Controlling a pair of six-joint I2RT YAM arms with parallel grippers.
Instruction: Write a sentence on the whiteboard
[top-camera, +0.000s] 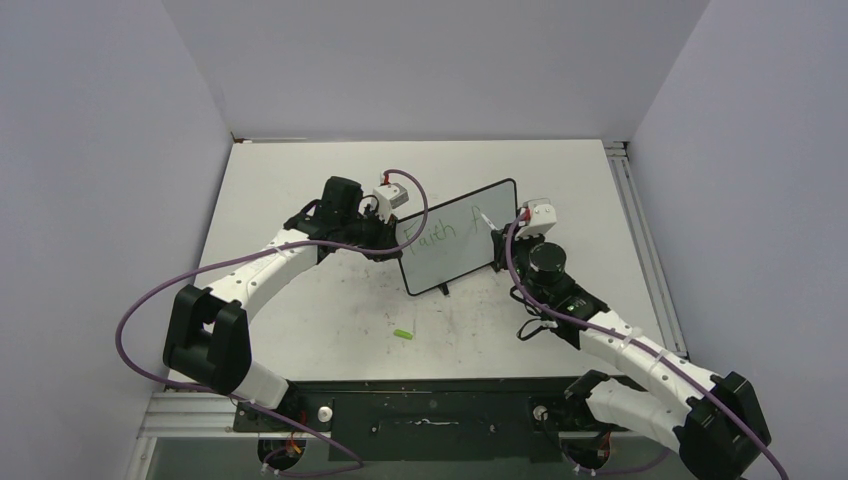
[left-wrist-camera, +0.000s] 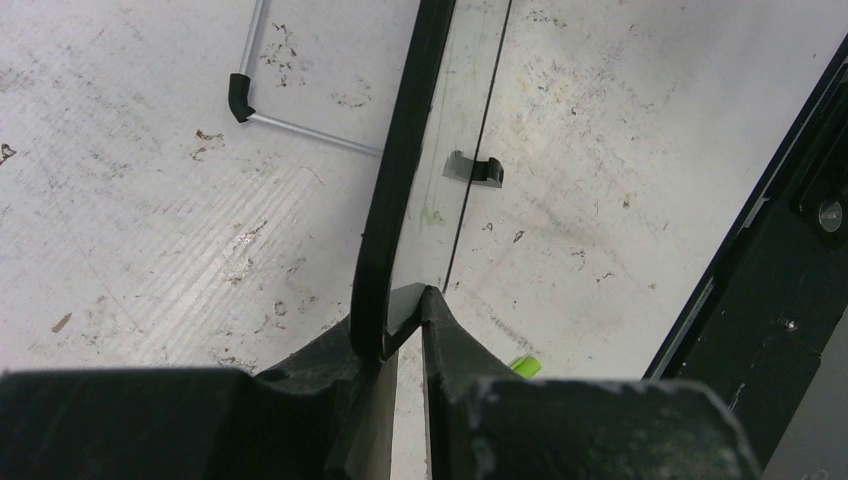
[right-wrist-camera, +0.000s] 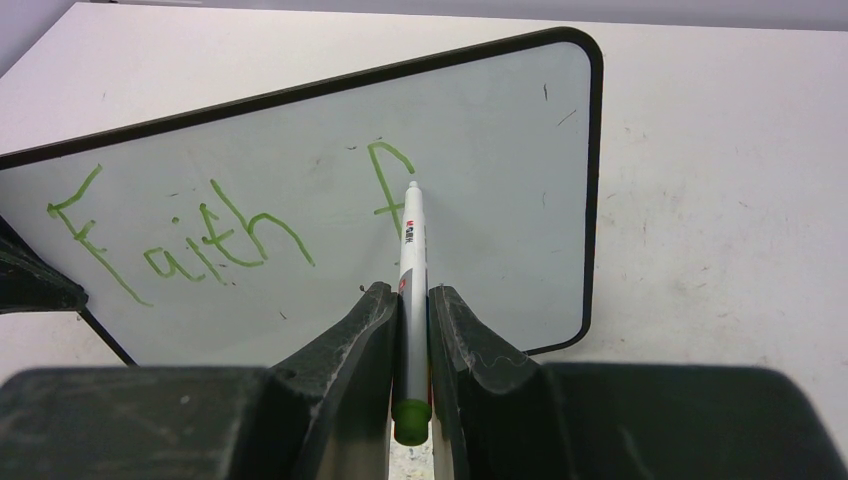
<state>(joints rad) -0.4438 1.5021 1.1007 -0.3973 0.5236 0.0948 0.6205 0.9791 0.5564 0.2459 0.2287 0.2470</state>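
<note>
The whiteboard (top-camera: 462, 210) stands tilted at mid-table, black-framed and glossy. Green handwriting, the sentence (right-wrist-camera: 200, 235), reads "Faith" followed by an "f" on the upper line; it also shows faintly from above (top-camera: 436, 236). My left gripper (top-camera: 385, 240) is shut on the whiteboard's left edge (left-wrist-camera: 402, 150), with its fingertips (left-wrist-camera: 405, 300) pinching the frame. My right gripper (right-wrist-camera: 405, 292) is shut on a white marker (right-wrist-camera: 412, 240) with a green end. The marker's tip rests on the board at the "f". From above the marker (top-camera: 484, 219) meets the board near its right side.
A green marker cap (top-camera: 403, 333) lies on the scuffed tabletop in front of the board, also visible in the left wrist view (left-wrist-camera: 524, 366). The board's wire stand (left-wrist-camera: 300, 130) rests behind it and a black foot (left-wrist-camera: 472, 170) sticks out in front of it. A black base rail (top-camera: 430, 400) runs along the near edge.
</note>
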